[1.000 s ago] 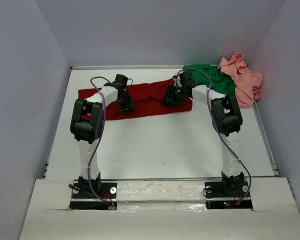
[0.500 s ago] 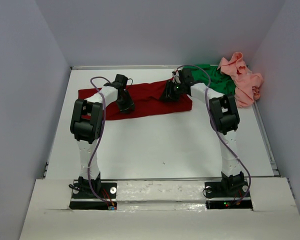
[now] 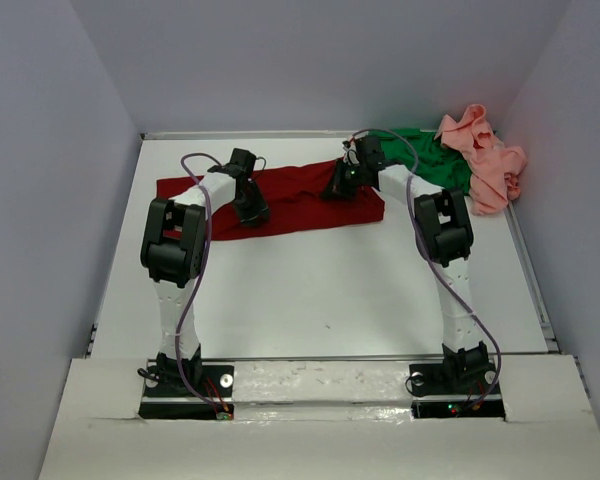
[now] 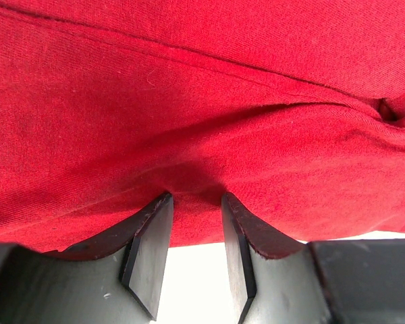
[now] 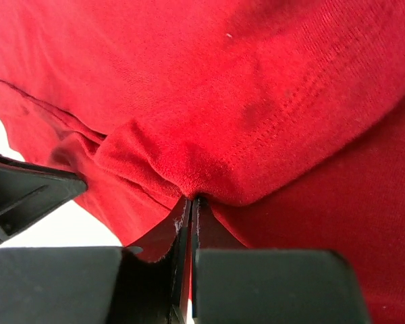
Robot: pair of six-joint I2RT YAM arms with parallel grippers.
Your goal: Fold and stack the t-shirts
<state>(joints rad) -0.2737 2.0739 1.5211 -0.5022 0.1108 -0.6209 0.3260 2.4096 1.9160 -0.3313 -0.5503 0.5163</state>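
1. The desk (image 3: 320, 300) carried everything, and its near stretch lay between the arm bases and the cloth.
2. The left pincer (image 4: 196, 198) sat at the near hem of the dark red shirt (image 3: 300, 200). Its jaws stood apart with white desk showing between them, and cloth puckered at their tips. It gripped no cloth. If it still held nothing, a lift would likely raise one side only and drag the shirt askew.
3. The right pincer (image 5: 191, 200), toward the shirt's right end, was clenched on a bunched fold of the same red shirt. The pinch looked small and close to the fold's edge, so a quick pull might let it slip out. It might also have gathered more than one layer, which would leave the fold crooked.
4. The red shirt lay stretched left to right across the far part of the desk, rumpled at its right end. By my reading its fold was unfinished and nothing was stacked.
5. Just beyond it, the green shirt (image 3: 430, 160) lay crumpled at the far right, close to the red shirt's end. A sweep of the right arm could snag it.
6. The pink shirt (image 3: 490, 165) was heaped in the far right corner, against the green one.
7. No box, bin or basket showed, and all three shirts lay straight on the desk.
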